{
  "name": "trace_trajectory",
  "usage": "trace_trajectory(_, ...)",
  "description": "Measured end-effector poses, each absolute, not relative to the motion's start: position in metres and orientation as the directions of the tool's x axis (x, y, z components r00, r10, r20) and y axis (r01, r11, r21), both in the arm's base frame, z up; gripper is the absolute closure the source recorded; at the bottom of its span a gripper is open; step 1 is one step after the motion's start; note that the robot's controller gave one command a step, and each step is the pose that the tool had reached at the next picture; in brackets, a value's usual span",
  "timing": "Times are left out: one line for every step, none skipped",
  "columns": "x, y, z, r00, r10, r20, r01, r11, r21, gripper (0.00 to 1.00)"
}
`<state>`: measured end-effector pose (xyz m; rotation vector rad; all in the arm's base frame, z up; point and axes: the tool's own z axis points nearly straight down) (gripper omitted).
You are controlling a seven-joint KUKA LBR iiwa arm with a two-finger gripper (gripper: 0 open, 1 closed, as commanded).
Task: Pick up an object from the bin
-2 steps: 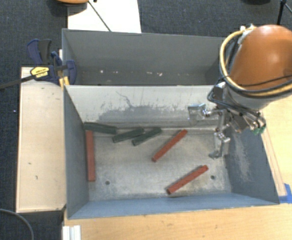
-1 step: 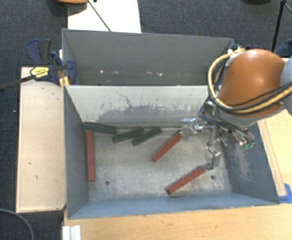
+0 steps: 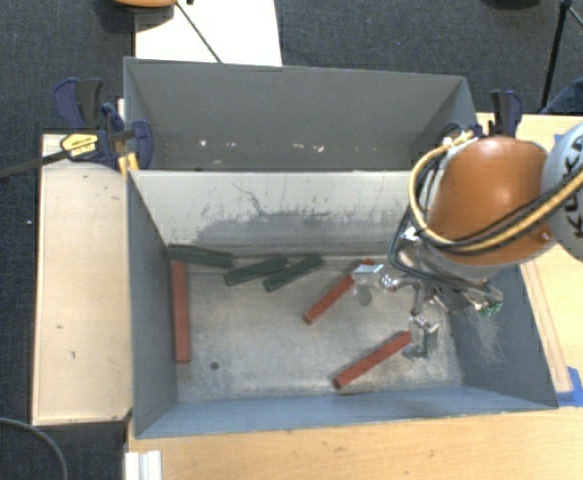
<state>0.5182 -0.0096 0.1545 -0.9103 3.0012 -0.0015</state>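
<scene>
- The gripper [image 3: 423,336] is hanging low in the right part of the bin [image 3: 251,353], under the arm's orange cover.
- It is sitting at the right end of a red stick [image 3: 369,361], which is lying aslant on the floor close to the near wall.
- I cannot tell how wide the gripper is standing. Its tip is blending with the stick's end, so it may be gripping the stick or only meeting it.
- The red stick is lying flat on the floor along all of its visible length, and nothing is looking raised. I am judging the pick as not yet done.
- A second red stick [image 3: 328,300] is lying farther back and a little left of the gripper, with its far end partly covered by the gripper's metal part.
- A third red stick [image 3: 180,310] is running along the left wall.
- The green sticks [image 3: 271,270] are lying by the far wall, well apart from the gripper.
- By my reading, the approach is looking complete. A firm hold on the stick's end and a lift clear of the bin are remaining.
- Taken at one end, a long stick is likely to be tipping or slipping on the way up.
</scene>
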Motion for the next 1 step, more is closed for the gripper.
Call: trace_trajectory(0.5274,-0.0286,0.0703,-0.748,-0.664,-0.001,-0.664,0.748,0.0,1.0)
